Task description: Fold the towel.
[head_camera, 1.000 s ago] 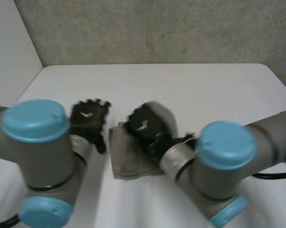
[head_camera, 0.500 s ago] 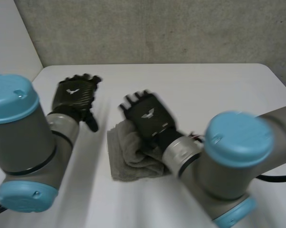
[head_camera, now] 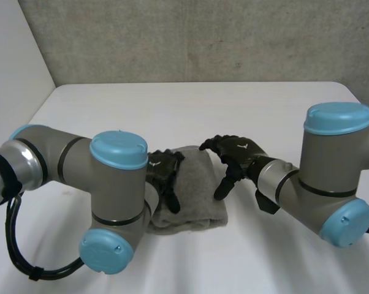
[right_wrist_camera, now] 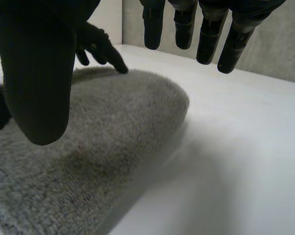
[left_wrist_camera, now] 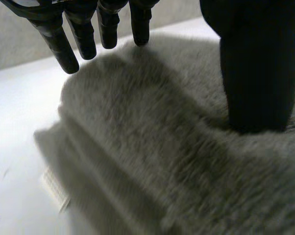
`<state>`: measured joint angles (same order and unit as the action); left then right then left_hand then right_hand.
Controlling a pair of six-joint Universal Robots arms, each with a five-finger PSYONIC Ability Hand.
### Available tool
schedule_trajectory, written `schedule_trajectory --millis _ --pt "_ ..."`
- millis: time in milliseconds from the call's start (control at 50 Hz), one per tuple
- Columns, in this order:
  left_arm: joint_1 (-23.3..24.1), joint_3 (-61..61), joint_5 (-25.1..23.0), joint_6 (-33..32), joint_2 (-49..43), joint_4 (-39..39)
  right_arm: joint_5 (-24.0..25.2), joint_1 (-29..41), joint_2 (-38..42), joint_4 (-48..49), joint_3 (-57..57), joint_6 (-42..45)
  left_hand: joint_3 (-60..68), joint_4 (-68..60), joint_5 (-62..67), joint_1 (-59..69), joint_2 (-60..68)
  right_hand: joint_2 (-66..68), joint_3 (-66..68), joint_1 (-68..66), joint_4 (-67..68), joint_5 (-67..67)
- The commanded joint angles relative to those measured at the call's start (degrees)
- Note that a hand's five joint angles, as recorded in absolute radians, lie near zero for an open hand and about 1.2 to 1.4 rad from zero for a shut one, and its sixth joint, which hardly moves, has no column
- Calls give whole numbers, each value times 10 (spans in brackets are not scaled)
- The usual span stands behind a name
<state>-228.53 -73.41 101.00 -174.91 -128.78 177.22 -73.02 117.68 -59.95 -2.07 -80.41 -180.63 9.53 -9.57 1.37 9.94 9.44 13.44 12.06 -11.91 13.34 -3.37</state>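
Note:
A grey towel (head_camera: pixel 194 193) lies folded in a thick bundle on the white table (head_camera: pixel 190 110), between my two hands. My left hand (head_camera: pixel 165 174) is open at the towel's left edge. In the left wrist view its fingers (left_wrist_camera: pixel 71 41) hover just above the towel (left_wrist_camera: pixel 152 147) and its thumb (left_wrist_camera: pixel 255 73) rests on the pile. My right hand (head_camera: pixel 235 156) is open at the towel's right edge, relaxed fingers hanging just above the cloth. In the right wrist view its thumb (right_wrist_camera: pixel 39 78) is over the towel (right_wrist_camera: pixel 108 132) and its fingers (right_wrist_camera: pixel 211 34) hang above the bare table.
A small white label (left_wrist_camera: pixel 54 186) sticks out from the towel's lower layers. The left hand's fingers (right_wrist_camera: pixel 98 46) show beyond the towel's rounded end in the right wrist view. Bare table surface lies behind the towel, up to the concrete wall (head_camera: pixel 203 37).
The right hand came off the top of the towel and now hangs at its right edge. The left hand swung in from the left to the towel's left edge. The towel now lies more compact.

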Motion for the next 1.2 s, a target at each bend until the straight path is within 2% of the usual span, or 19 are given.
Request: schedule_trajectory --millis 20,100,220,320,440,480,520,560,600,620,640,660,700,820,860,960,1200 --pt "-19 -39 53 -36 0 -4 -4 31 64 0 48 32 5 -4 -14 1 6 -34 -21 19 -33 34" --pt "-17 -65 74 -82 12 -2 -6 49 84 -4 61 61 5 -4 -14 1 6 -34 -21 19 -33 34" --pt "-12 -88 76 -86 38 3 -32 71 114 -7 71 110 5 -4 -14 1 6 -34 -21 19 -33 34" --pt "-9 -87 78 -88 54 -2 -49 72 97 -9 75 134 5 -4 -14 1 6 -34 -21 19 -33 34" --pt "-1 -74 76 -87 114 -2 -59 47 -8 -5 78 126 5 -4 -14 1 6 -34 -21 19 -33 34" --pt "-6 -54 73 -86 163 -2 -67 33 -39 -5 80 116 5 -4 -14 1 6 -34 -21 19 -33 34" --pt "-9 -41 72 -86 190 -3 -92 7 -107 -5 89 86 5 -4 -14 1 6 -34 -21 19 -33 34" --pt "-17 -27 72 -86 219 -3 -108 -8 -138 -7 97 73 5 -4 -14 1 6 -34 -21 19 -33 34" --pt "-49 -1 66 -84 283 -12 -128 -28 -167 -8 102 65 7 -6 -12 3 8 -34 -21 19 -33 34" --pt "-49 -1 66 -84 283 -12 -145 -46 -189 -12 104 64 7 -6 -12 3 8 -34 -21 19 -33 34" --pt "-74 11 55 -84 314 -25 -157 -67 -210 -22 106 65 9 -8 -10 4 9 -34 -21 19 -33 34" --pt "-75 12 55 -84 314 -25 -158 -67 -210 -22 106 65 9 -8 -10 4 9 -34 -21 19 -33 34" --pt "-110 25 18 -84 346 -63 -161 -90 -240 -55 105 65 19 -18 0 14 19 -34 -21 19 -33 34" --pt "-133 39 -6 -75 354 -135 -156 -96 -253 -71 87 66 15 -15 -3 11 16 -34 -21 19 -33 34" --pt "-145 46 -6 -52 355 -151 -160 -91 -254 -71 83 68 10 -10 -8 6 11 -34 -21 19 -33 34" --pt "-147 47 -11 -27 355 -152 -161 -90 -253 -74 83 69 7 -6 -12 3 8 -34 -21 19 -33 34" --pt "-147 40 -14 -25 355 -151 -158 -90 -254 -76 74 70 5 -5 -13 1 6 -34 -21 19 -33 34"
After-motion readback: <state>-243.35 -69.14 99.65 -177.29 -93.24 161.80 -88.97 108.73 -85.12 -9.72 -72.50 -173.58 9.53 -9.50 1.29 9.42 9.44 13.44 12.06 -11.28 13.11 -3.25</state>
